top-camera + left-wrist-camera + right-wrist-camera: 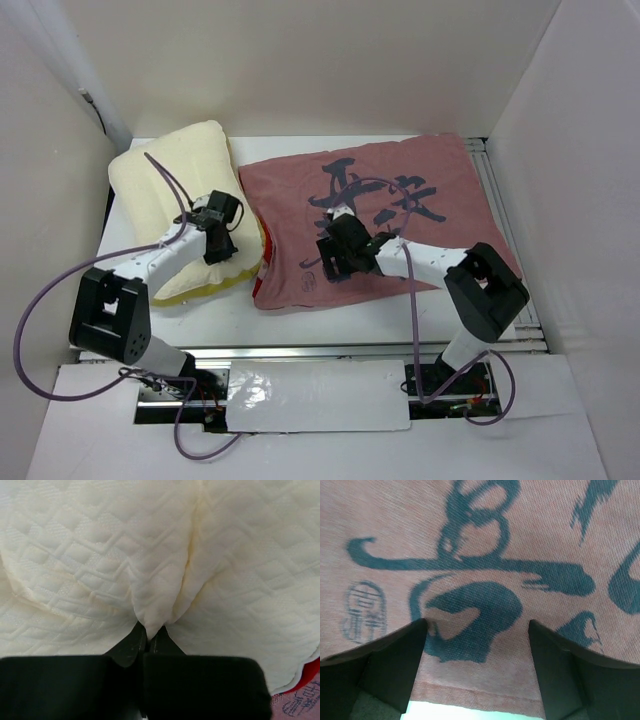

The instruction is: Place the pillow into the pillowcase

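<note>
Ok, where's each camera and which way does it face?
Top: fixed above and behind the robot, looking down on the pillow and pillowcase; left arm and right arm show.
Left wrist: on the left arm, against the pillow; left jaws pinch a fold.
Right wrist: on the right arm, facing the pillowcase's calligraphy; right jaws stand open.
Shared: top also shows that calligraphy.

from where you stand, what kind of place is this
Probably a robot lab test cell: plain white panels wall in the table, the left arm and right arm are bolted at its near edge, and a metal rail lines its right side.
</note>
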Tool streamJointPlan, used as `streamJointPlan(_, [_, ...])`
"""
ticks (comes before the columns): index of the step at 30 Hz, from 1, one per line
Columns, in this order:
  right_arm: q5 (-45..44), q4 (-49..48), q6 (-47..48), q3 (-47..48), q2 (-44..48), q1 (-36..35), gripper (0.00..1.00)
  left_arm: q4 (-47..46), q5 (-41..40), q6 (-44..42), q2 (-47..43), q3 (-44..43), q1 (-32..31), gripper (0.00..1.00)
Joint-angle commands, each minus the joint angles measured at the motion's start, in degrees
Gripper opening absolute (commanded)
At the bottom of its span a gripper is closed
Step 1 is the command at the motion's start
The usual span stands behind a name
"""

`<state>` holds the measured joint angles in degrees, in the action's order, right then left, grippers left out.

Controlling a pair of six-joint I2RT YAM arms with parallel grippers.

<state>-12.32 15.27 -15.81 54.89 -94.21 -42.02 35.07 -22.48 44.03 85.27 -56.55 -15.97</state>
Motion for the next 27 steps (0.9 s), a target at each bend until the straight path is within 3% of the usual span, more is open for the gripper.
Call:
streamJointPlan(1, [-4.2, -0.2, -2.3, -2.0, 0.3, -0.2, 0.78, 2.1, -1.9, 1.8, -4.5, 2.6, 2.3, 0.00])
streamJointPlan(4, [-3.7, 0.6, -3.5, -5.2, 2.3, 2.2, 0.60, 3.8, -1.9, 2.5, -13.2, 0.1, 5.9, 0.00])
streamJointPlan(10, [-3.8, 2.0, -4.7, -9.8, 7.4, 4.1, 0.56, 6.2, -4.6, 4.6, -24.4, -7.1, 7.2, 0.00])
streamJointPlan(13, [-4.6, 4.9, -6.1, -11.6, 9.3, 5.5, 0.57, 4.6, -0.4, 3.2, -27.5, -9.2, 6.7, 0.00])
streamJointPlan(20, [-0.8, 8.4, -9.1, -15.6, 17.0, 10.4, 0.58, -1.7, 6.7, 0.4, -23.1, -9.2, 0.7, 0.00])
streamJointPlan(23, [0.3, 8.4, -8.6, -14.9, 19.9, 10.4, 0.62, -6.3, 13.7, -2.7, -17.0, -9.8, -5.1, 0.00])
streamJointPlan(24, [0.3, 8.4, -8.0, -14.9, 20.6, 10.9, 0.63, -8.3, 20.4, -5.5, -15.7, -9.8, -6.7, 0.01])
streamJointPlan(25, [1.1, 8.4, -8.0, -14.2, 20.6, 10.9, 0.66, -10.6, 24.0, -7.4, -13.6, -9.8, -8.3, 0.13])
streamJointPlan(26, [1.2, 8.4, -8.0, -13.2, 20.6, 10.9, 0.68, -15.2, 28.0, -9.6, -12.8, -9.8, -9.6, 0.38])
streamJointPlan(27, [2.0, 8.4, -7.4, -12.6, 20.6, 10.9, 0.70, -16.4, 32.6, -13.1, -12.1, -10.3, -11.6, 0.99])
